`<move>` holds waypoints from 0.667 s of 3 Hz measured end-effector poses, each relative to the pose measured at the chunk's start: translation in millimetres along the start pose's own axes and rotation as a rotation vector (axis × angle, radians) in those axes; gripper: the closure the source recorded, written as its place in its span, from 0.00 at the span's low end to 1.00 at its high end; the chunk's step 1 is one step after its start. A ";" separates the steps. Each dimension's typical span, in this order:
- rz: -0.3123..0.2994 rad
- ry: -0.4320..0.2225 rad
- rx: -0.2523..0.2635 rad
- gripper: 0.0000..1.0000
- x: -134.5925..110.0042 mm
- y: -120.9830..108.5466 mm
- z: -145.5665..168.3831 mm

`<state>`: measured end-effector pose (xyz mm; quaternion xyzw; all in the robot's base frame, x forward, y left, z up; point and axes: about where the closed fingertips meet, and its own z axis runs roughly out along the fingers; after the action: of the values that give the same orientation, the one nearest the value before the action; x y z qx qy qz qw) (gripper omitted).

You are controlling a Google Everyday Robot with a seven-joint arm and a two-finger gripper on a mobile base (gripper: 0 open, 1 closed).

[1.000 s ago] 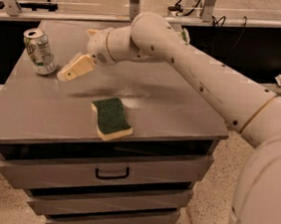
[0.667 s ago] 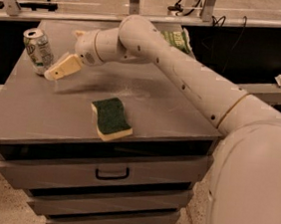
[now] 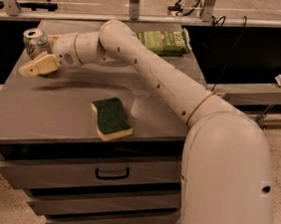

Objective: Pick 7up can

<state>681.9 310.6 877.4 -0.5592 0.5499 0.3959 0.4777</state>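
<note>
7up can (image 3: 35, 42) between end effector's fingers, tabletop (image 3: 56, 107)

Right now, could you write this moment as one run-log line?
task: pick 7up can | gripper: around can, from right side | can: upright, not lifted | sponge: apart, near front edge

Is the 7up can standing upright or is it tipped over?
Upright: the 7up can stands on its base, silver top up. The end effector is around it, from the right side.
</note>
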 end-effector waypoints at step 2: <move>0.013 -0.035 -0.009 0.61 -5.1 7.8 18.4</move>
<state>675.2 330.2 877.4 -0.5507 0.5434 0.4111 0.4821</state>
